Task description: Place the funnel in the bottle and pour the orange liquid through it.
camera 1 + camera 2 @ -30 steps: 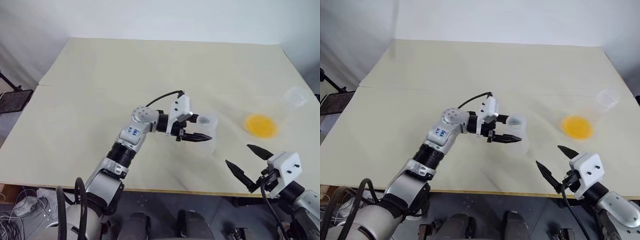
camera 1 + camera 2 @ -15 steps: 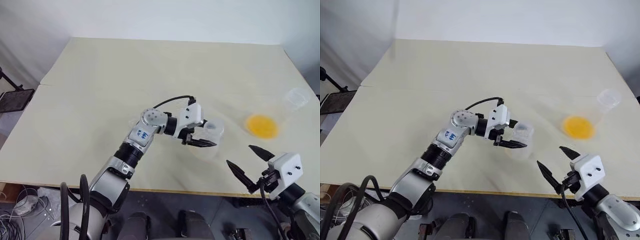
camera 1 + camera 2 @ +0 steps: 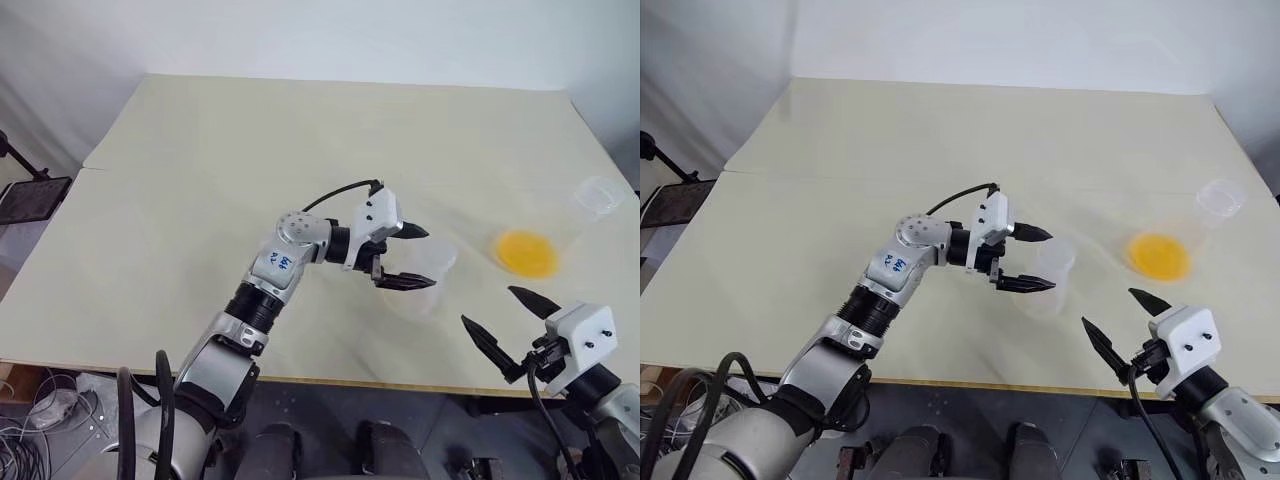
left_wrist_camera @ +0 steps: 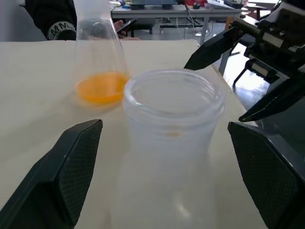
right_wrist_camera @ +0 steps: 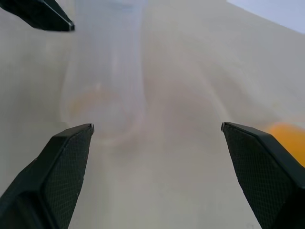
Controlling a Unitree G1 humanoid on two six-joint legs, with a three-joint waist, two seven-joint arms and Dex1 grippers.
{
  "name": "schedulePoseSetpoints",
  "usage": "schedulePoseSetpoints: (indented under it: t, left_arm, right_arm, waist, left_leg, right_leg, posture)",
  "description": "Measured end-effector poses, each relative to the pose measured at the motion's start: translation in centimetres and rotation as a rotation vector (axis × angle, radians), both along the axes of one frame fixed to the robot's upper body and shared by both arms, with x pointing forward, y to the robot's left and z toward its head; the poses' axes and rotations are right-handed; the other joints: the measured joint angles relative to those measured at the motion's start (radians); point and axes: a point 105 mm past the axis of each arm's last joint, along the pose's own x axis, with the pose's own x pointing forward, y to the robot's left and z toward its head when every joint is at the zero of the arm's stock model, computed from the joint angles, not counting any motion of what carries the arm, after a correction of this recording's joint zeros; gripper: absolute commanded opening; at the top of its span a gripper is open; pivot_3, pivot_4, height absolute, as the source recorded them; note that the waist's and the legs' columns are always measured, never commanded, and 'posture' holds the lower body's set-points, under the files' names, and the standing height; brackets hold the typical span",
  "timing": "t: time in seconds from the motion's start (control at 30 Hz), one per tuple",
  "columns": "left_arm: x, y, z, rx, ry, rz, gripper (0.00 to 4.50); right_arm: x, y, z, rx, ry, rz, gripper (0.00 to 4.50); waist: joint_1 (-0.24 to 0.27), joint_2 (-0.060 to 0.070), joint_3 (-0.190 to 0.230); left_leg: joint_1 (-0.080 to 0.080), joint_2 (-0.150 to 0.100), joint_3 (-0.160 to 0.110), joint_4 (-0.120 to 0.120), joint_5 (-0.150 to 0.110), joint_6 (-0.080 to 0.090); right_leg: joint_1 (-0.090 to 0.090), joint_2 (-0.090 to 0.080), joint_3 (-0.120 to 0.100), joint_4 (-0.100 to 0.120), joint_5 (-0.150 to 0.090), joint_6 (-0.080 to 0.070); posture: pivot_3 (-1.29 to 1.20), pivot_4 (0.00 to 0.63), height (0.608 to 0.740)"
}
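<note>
The clear frosted bottle (image 3: 425, 278) stands upright on the table, right of centre. My left gripper (image 3: 424, 258) is open, with one black finger on each side of the bottle's wide neck (image 4: 174, 102) and neither touching it. The orange liquid (image 3: 523, 252) lies in the bottom of a second clear flask (image 4: 97, 57), which stands farther right. My right gripper (image 3: 491, 307) is open and holds nothing. It hovers at the table's near right edge and points toward the bottle (image 5: 107, 71). The funnel is out of view.
The beige table (image 3: 250, 150) stretches wide to the left and back. A black stand (image 3: 25, 195) sits off its left edge. In the left wrist view a person in a dark sleeve (image 4: 55, 19) sits beyond the far side of the table.
My left gripper's fingers have spread apart from around the bottle's neck. Before that, the arm shifted the bottle a little to the right. The right arm has kept still.
</note>
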Motion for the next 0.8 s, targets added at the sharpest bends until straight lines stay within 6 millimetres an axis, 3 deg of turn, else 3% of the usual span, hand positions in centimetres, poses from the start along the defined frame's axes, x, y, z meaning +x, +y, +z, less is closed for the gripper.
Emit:
schedulePoseSetpoints:
  t: [0.13, 0.4, 0.5, 0.57, 0.67, 0.8]
  left_arm:
    - [0.6, 1.6, 1.1, -0.040, 0.037, 0.030, 4.48]
    - [3.7, 7.1, 2.7, -0.062, 0.033, 0.228, 4.48]
    - [4.9, 9.6, 3.3, -0.072, 0.010, 0.327, 4.48]
    - [5.9, 12.1, 4.5, -0.115, -0.022, 0.425, 4.48]
    - [6.8, 14.1, 6.1, -0.221, -0.031, 0.538, 4.48]
    - [6.6, 15.8, 5.8, -0.238, 0.002, 0.625, 4.48]
  right_arm:
    - [-0.5, 0.2, 0.0, -0.002, 0.011, 0.014, 4.50]
    - [-1.0, 0.1, 0.3, -0.029, 0.038, 0.061, 4.50]
    - [-0.9, 0.3, 0.4, -0.036, 0.047, 0.092, 4.50]
    - [-0.8, 0.1, 0.4, -0.041, 0.061, 0.105, 4.50]
    - [-0.4, -0.5, 0.3, -0.046, 0.077, 0.109, 4.50]
    - [0.5, -0.3, 1.0, -0.050, 0.047, 0.141, 4.50]
  waist:
    - [0.000, 0.000, 0.000]
    - [0.000, 0.000, 0.000]
    - [-0.001, 0.000, 0.000]
    - [-0.003, 0.000, 0.000]
    - [0.002, 0.000, 0.000]
    - [0.000, 0.000, 0.000]
  left_leg:
    - [0.000, 0.000, 0.000, 0.000, 0.000, 0.000]
    - [0.000, 0.000, 0.000, 0.000, 0.000, 0.000]
    - [0.000, 0.000, 0.000, 0.000, 0.000, 0.000]
    - [0.000, 0.000, 0.000, 0.000, 0.000, 0.000]
    - [0.000, 0.000, -0.001, 0.001, 0.000, 0.000]
    - [0.000, 0.000, -0.001, 0.000, 0.000, 0.000]
  right_leg:
    - [0.000, 0.000, 0.000, 0.000, 0.000, 0.000]
    - [0.000, 0.000, 0.000, 0.000, 0.000, 0.000]
    - [0.000, 0.000, 0.000, 0.000, 0.000, 0.000]
    - [0.000, 0.000, 0.000, 0.001, 0.000, 0.000]
    - [0.000, 0.000, -0.001, 0.001, 0.001, 0.001]
    - [0.000, -0.001, 0.000, 0.001, 0.002, 0.003]
  posture:
    - [0.00, 0.150, 0.740]
    - [0.00, 0.150, 0.740]
    - [0.00, 0.150, 0.740]
    - [0.00, 0.150, 0.740]
    - [0.00, 0.150, 0.740]
    - [0.00, 0.150, 0.740]
